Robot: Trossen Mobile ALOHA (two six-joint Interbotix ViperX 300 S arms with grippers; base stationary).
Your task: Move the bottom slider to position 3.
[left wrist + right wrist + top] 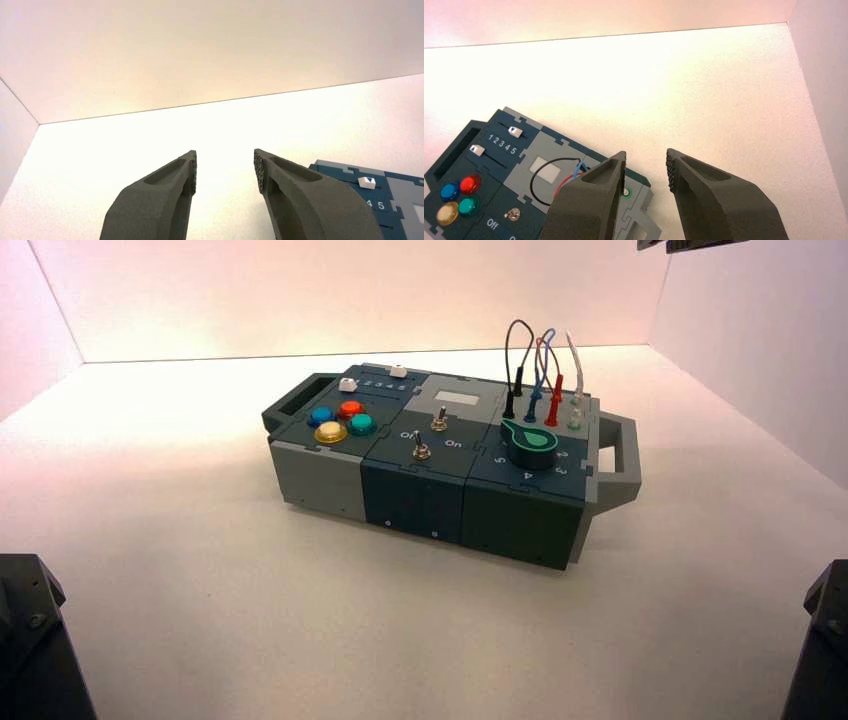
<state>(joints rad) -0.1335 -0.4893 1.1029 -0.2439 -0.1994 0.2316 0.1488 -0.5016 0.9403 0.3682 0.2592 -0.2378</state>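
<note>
The bottom slider's white knob (348, 384) sits at the box's back left, just behind the coloured buttons. In the right wrist view this knob (477, 149) stands at its track's end by the numeral 1. Position 3 (502, 142) is the middle digit of the white row 1 to 5 between the two tracks. My left gripper (225, 165) is open and empty, well to the left of the box. My right gripper (646, 162) is open and empty, held back from the box's wire end. Both arms (30, 640) (825, 640) are held raised over the table.
The twin slider knob (398, 371) (366, 182) sits on the rear track near 4 and 5. The box (330, 480) also carries several coloured buttons (340, 420), two toggle switches (430, 435), a green dial (528, 443) and upright wires (535, 370). White walls enclose the table.
</note>
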